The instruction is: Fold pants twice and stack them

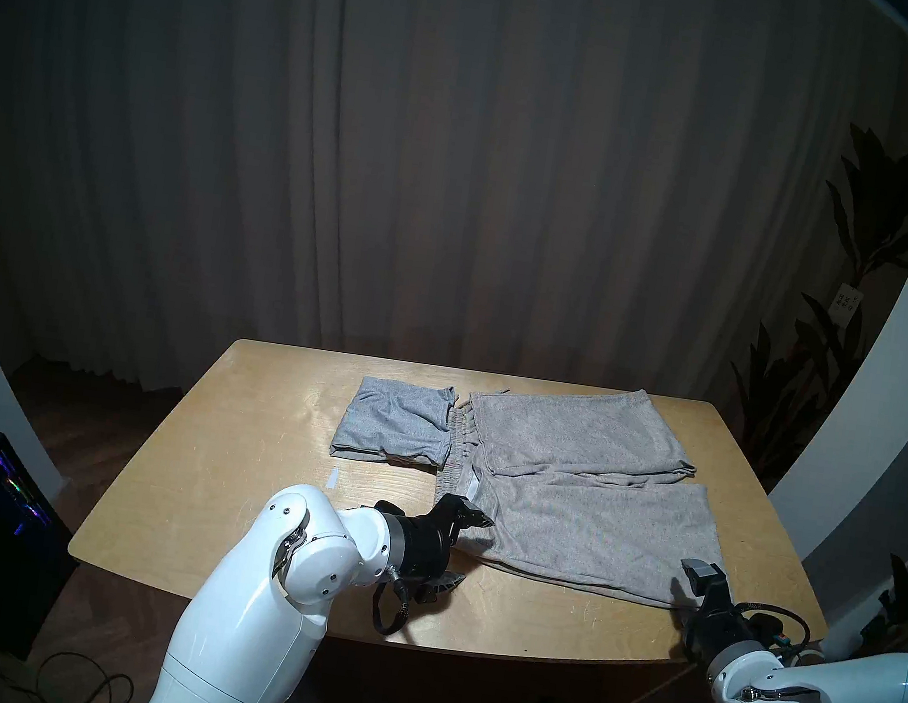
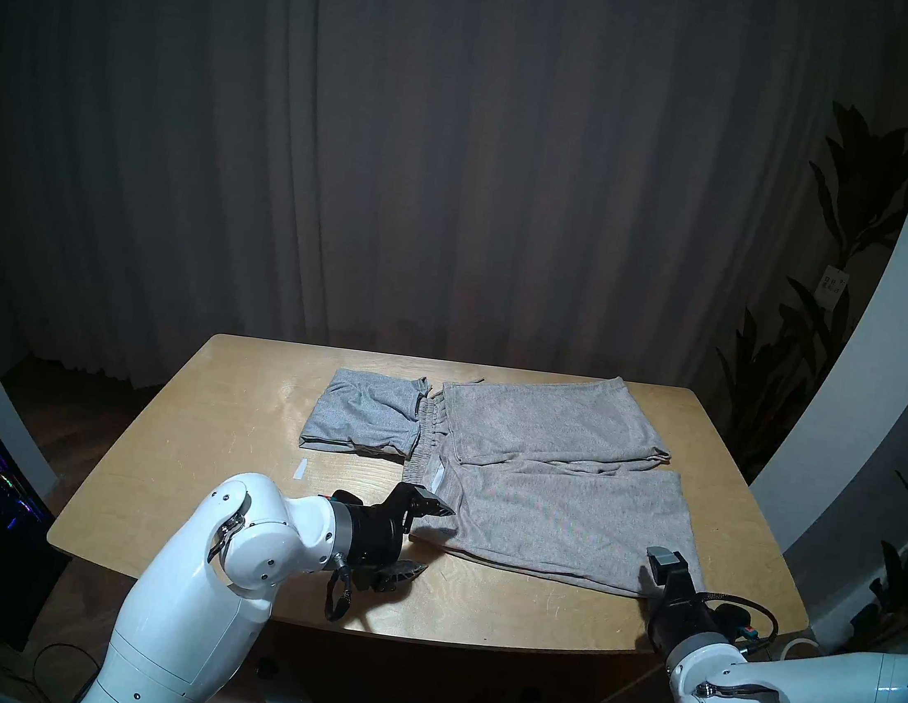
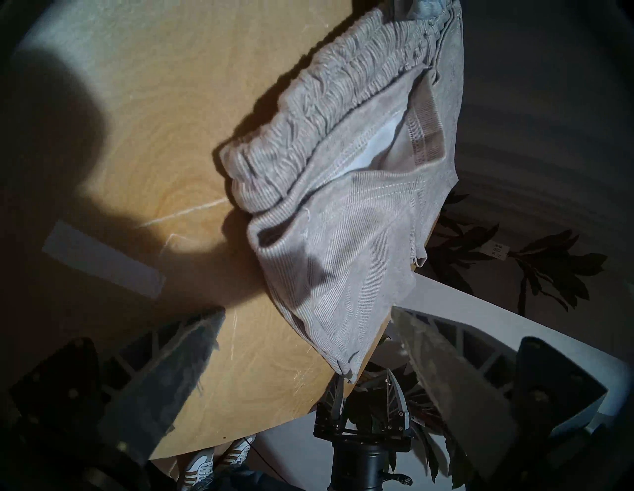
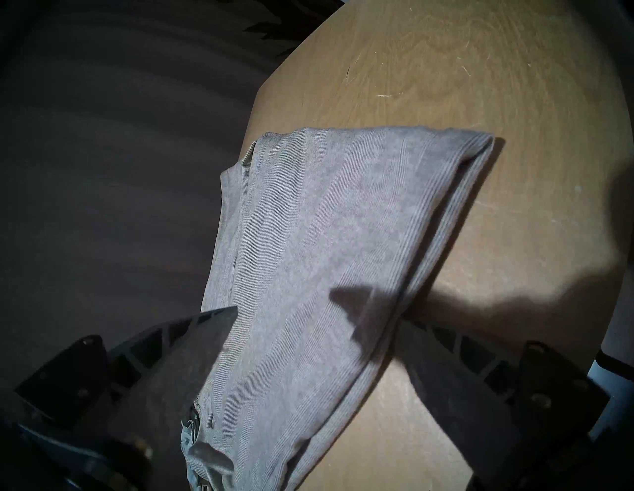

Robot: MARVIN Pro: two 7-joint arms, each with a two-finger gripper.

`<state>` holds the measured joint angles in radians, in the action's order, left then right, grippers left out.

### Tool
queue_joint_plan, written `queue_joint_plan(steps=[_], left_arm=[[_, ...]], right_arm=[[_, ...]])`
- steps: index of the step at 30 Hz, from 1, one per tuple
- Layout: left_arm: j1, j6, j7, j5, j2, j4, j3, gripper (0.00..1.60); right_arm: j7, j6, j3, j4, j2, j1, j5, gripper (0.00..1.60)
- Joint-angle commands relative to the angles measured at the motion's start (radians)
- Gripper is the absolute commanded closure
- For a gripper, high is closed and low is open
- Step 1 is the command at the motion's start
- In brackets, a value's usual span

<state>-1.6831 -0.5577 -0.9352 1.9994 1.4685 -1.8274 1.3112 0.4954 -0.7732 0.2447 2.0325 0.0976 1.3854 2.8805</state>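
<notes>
Nearest, at the table's (image 1: 249, 488) front edge: left gripper (image 1: 463, 550) fingers spread wide, one finger above the front waist corner of the beige pants (image 1: 578, 525), the other below it near the wood, nothing pinched yet; right gripper (image 1: 688, 586) also spread, empty, straddling the front hem corner of the same pair at the pants' right end; beige pants lie flat, both legs open, unfolded, front leg running along the table's front edge with its hem corner looking close to the lip; risks, my read: closing on only the top knit layer at either corner, so the lower layer drags and the fold skews; the lower left finger could shove and bunch the gathered waistband (image 3: 308, 113) instead of sliding under it; uneven lift between the two ends would twist the leg; hem corner could slip off the table; further back, the grey pants (image 1: 393, 420) sit folded, touching the beige waistband's far side, so any tug on the waistband could drag or undo that fold.
</notes>
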Motion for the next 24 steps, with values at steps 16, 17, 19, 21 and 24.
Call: queue_joint_plan(steps=[16, 17, 19, 21, 24], left_arm=[[0.073, 0.080, 0.008, -0.074, 0.055, 0.036, -0.027, 0.00], [0.076, 0.085, 0.009, -0.079, 0.057, 0.039, -0.029, 0.00], [0.077, 0.088, 0.009, -0.082, 0.059, 0.040, -0.030, 0.00], [0.084, 0.099, 0.009, -0.092, 0.065, 0.048, -0.033, 0.00], [0.090, 0.110, 0.009, -0.101, 0.070, 0.055, -0.037, 0.00]], right_arm=[[0.118, 0.066, -0.020, -0.044, 0.002, 0.027, -0.001, 0.00], [0.125, 0.070, -0.021, -0.047, 0.002, 0.027, -0.001, 0.00], [0.130, 0.073, -0.022, -0.048, 0.002, 0.028, -0.001, 0.00], [0.148, 0.085, -0.024, -0.055, 0.002, 0.029, -0.001, 0.00], [0.165, 0.096, -0.026, -0.060, 0.002, 0.030, -0.001, 0.00]])
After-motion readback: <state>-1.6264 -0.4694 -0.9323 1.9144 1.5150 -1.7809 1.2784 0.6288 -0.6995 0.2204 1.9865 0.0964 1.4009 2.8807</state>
